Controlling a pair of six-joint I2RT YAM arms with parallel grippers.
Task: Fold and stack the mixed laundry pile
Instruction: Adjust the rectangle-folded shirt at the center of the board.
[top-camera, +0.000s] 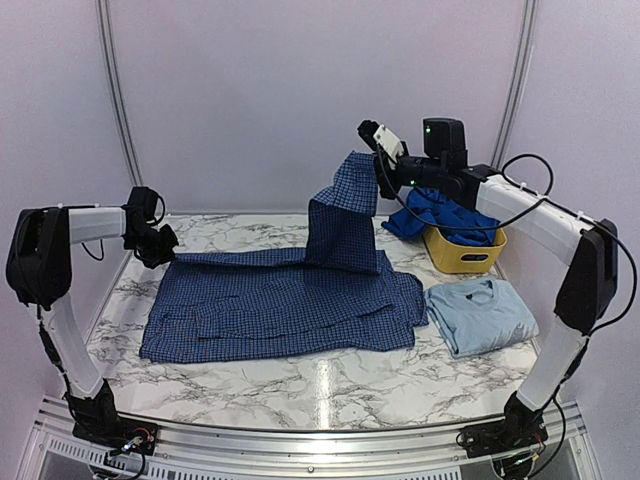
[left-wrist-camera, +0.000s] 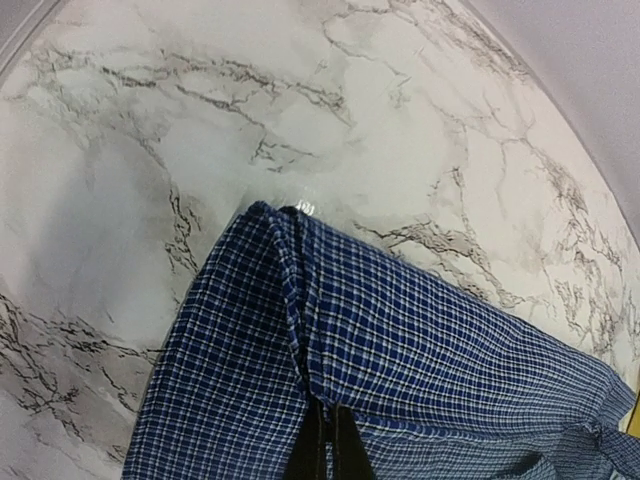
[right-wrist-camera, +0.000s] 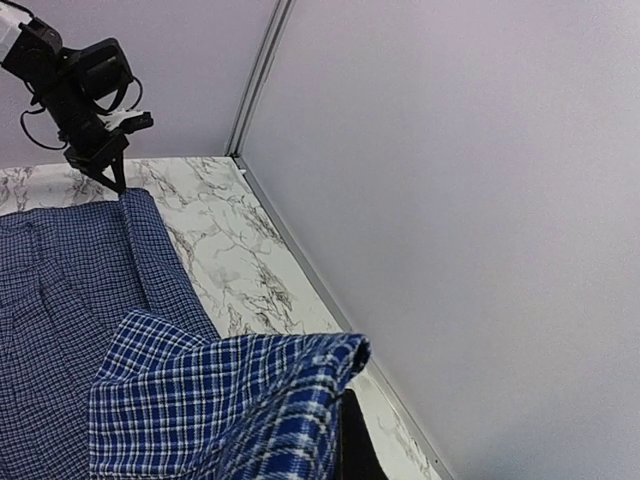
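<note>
A: Whereabouts of the navy-and-white check shirt (top-camera: 280, 300)?

B: Spread flat over the middle of the bench (top-camera: 330, 390), from near the left edge to well short of the right one. Pulled up at its far-right part into a steep peak above the marble.

A: And the left pincer (top-camera: 163, 248)?

B: Clamped on the shirt's far-left corner, low down, close to the bench's far-left corner. Seen from the left wrist: pinching a ridge of check cloth just above the surface.

A: The right pincer (top-camera: 382, 178)?

B: Closed as well, gripping the top of that raised peak, high over the far edge, right of the middle. Seen from the right wrist: a doubled hem hanging from the grip.

A: Anything else from the pile?

B: A pale sky-blue T-shirt (top-camera: 480, 315), folded, lying by the right edge just beside the check shirt's right hem; touching or not, impossible to tell. Beyond it, toward the far-right corner, a yellow basket (top-camera: 465, 255), filled with a rumpled royal-blue piece (top-camera: 430, 210) spilling over the left rim.
</note>
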